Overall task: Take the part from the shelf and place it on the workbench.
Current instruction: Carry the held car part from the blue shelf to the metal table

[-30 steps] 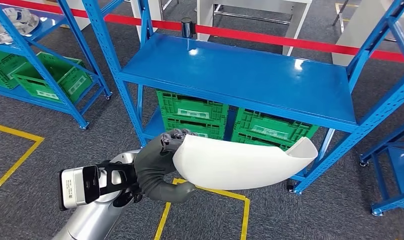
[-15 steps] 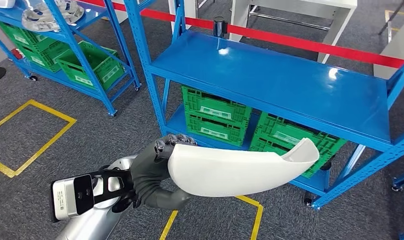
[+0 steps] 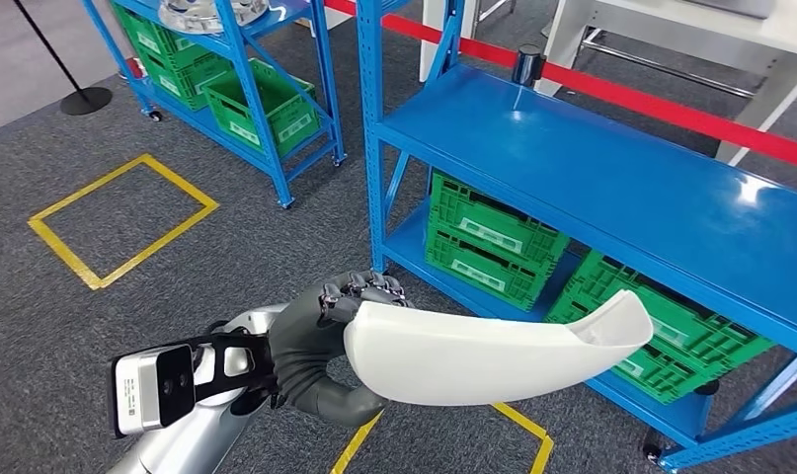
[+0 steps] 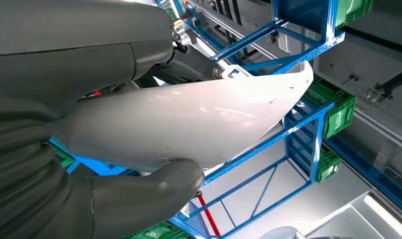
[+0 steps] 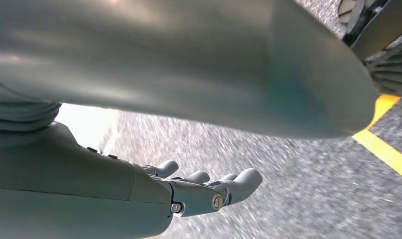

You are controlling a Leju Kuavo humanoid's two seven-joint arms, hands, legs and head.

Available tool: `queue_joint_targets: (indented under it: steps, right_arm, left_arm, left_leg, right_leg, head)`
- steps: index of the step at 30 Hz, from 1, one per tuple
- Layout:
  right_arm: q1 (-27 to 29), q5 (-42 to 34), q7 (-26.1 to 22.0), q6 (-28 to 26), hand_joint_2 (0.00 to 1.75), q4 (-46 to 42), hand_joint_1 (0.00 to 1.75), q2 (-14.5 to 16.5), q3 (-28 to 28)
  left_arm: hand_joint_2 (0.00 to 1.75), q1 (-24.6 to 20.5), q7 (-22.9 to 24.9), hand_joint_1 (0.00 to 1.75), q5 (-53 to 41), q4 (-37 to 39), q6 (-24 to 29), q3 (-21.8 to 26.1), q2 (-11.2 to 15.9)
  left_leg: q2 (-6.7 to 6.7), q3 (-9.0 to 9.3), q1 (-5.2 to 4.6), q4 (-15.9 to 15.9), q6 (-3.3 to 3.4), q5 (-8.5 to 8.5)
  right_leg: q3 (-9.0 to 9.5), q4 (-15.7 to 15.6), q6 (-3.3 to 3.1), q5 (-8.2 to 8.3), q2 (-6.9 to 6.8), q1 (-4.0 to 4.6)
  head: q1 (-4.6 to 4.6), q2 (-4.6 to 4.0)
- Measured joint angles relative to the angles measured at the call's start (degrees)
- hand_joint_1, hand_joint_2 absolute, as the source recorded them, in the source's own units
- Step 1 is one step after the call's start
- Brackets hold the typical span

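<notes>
Half done, I'd judge: my left hand (image 3: pixel 320 341) grips the long white curved plastic shell part (image 3: pixel 493 341) by its near end, thumb under it and fingers curled over the top edge, and the part is off the shelf, in the air out in front of me. The left wrist view shows the same grip, grey thumb (image 4: pixel 139 196) pressed up against the shell's underside (image 4: pixel 189 122).

My right hand (image 5: pixel 208 191) hangs low over the grey carpet floor (image 5: pixel 288 169), fingers loosely apart, holding nothing.

Below the part: yellow tape floor marking (image 3: pixel 518 420). Just past it stands the blue metal shelf rack (image 3: pixel 611 183), its top board bare, green plastic crates (image 3: pixel 488 237) on the lower level. Farther off, a second blue rack (image 3: pixel 266 59) with more green crates and a silvery metal part on top (image 3: pixel 211 12). Red barrier tape (image 3: pixel 671 104) behind.

Left to do: carry the part to the workbench and set it down. I can't say for sure which surface is the workbench; white frames at the far edge (image 3: pixel 690 30) might be it.
</notes>
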Motion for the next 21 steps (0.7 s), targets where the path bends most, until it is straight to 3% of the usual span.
queue_joint_targets:
  steps: [2,4,6,8,10,11,12,13,15,17,19,21]
  right_arm:
    - [-0.1,0.44,-0.34,0.38,0.0,0.0,0.0,0.02,0.01]
    - [-0.27,0.6,-0.97,0.51,0.0,0.0,0.0,0.05,0.02]
    - [-0.44,0.7,-1.36,0.45,0.0,0.0,0.0,0.1,0.02]
    - [-0.4,0.93,-1.28,0.37,0.0,0.0,0.0,0.13,0.02]
    - [-0.24,1.24,-1.14,0.38,0.0,0.0,0.0,0.13,0.05]
    - [-0.22,1.34,-1.13,0.38,0.0,0.0,0.0,0.13,0.09]
    - [-0.26,1.37,-1.13,0.38,0.0,0.0,0.0,0.14,0.14]
    - [-0.34,1.4,-1.1,0.41,0.0,0.0,0.0,0.17,0.24]
    - [-0.48,1.62,-0.96,0.61,0.0,0.0,0.0,0.23,0.48]
    - [-0.53,1.96,-0.69,0.87,0.0,0.0,0.0,0.26,0.8]
    - [-0.6,2.23,-0.47,1.01,0.0,0.0,0.0,0.27,1.14]
    - [-0.66,2.45,-0.41,1.0,0.0,0.0,0.0,0.28,1.35]
  left_arm:
    - [1.75,-0.28,0.03,1.75,0.04,0.2,-0.47,-0.2,-0.3]
    - [1.75,-0.46,0.17,1.75,0.01,0.42,-0.79,-0.44,-0.39]
    - [1.75,-0.88,0.43,1.75,-0.17,0.56,-0.86,-0.73,-0.4]
    - [1.75,-1.34,0.67,1.75,-0.39,0.7,-0.87,-1.09,-0.43]
    - [1.75,-1.47,0.91,1.75,-0.53,0.92,-0.87,-1.38,-0.43]
    - [1.75,-1.49,1.08,1.75,-0.59,1.02,-0.86,-1.48,-0.43]
    - [1.75,-1.54,1.28,1.75,-0.64,1.1,-0.81,-1.56,-0.43]
    - [1.75,-1.64,1.53,1.75,-0.7,1.14,-0.73,-1.63,-0.46]
    - [1.75,-1.97,2.04,1.75,-0.75,1.09,-0.44,-1.84,-0.63]
    - [1.75,-2.22,2.37,1.75,-0.75,1.0,-0.05,-2.05,-0.82]
    - [1.75,-2.25,2.62,1.75,-0.86,0.87,0.39,-2.22,-0.79]
    - [1.75,-2.25,2.74,1.75,-1.08,0.63,0.84,-2.31,-0.72]
  left_leg:
    - [-1.08,-0.34,0.0,0.01,-0.75,0.2]
    - [-1.66,-0.68,0.13,-0.12,-1.51,0.44]
    - [0.53,-1.73,0.02,1.82,-2.01,-0.84]
    - [3.71,-4.57,-0.07,8.08,-2.29,-4.35]
    - [4.76,-7.61,0.04,14.89,-2.52,-7.09]
    - [4.94,-7.95,0.08,15.95,-2.56,-7.04]
    - [5.18,-7.12,0.09,14.66,-2.52,-5.97]
    - [5.73,-5.22,0.08,11.35,-2.39,-4.24]
    - [8.57,-1.01,-0.24,3.49,-1.82,-1.71]
    - [10.06,0.61,-0.66,0.01,-1.12,-1.15]
    - [8.61,0.45,-0.75,-0.21,-0.46,-0.85]
    - [7.22,0.48,-0.46,-0.64,0.2,-0.37]
  right_leg:
    - [0.9,-2.34,-0.27,0.42,0.82,0.14]
    - [0.89,-2.54,-0.97,0.82,-0.37,0.24]
    - [0.94,-2.85,-1.83,1.13,-1.59,0.14]
    - [0.92,-2.95,-2.38,1.15,-2.99,0.27]
    - [0.88,-2.92,-2.53,1.1,-4.62,0.47]
    - [0.87,-2.9,-2.54,1.08,-5.42,0.52]
    - [0.89,-2.88,-2.51,1.06,-6.17,0.57]
    - [0.95,-2.84,-2.45,1.01,-6.86,0.6]
    - [1.11,-2.67,-2.11,0.79,-8.07,0.84]
    - [1.23,-2.58,-1.55,0.61,-9.18,1.1]
    - [1.43,-2.67,-0.93,0.52,-10.2,1.08]
    - [1.08,-1.28,-0.28,-0.71,-8.07,0.75]
  head:
    - [0.01,0.0]
    - [-0.01,0.0]
    - [-0.26,0.0]
    - [-0.54,0.0]
    - [-0.61,0.0]
    - [-0.61,0.0]
    - [-0.62,0.0]
    - [-0.62,0.0]
    - [-0.58,0.0]
    - [-0.51,0.0]
    - [-0.49,0.0]
    - [-0.42,0.0]
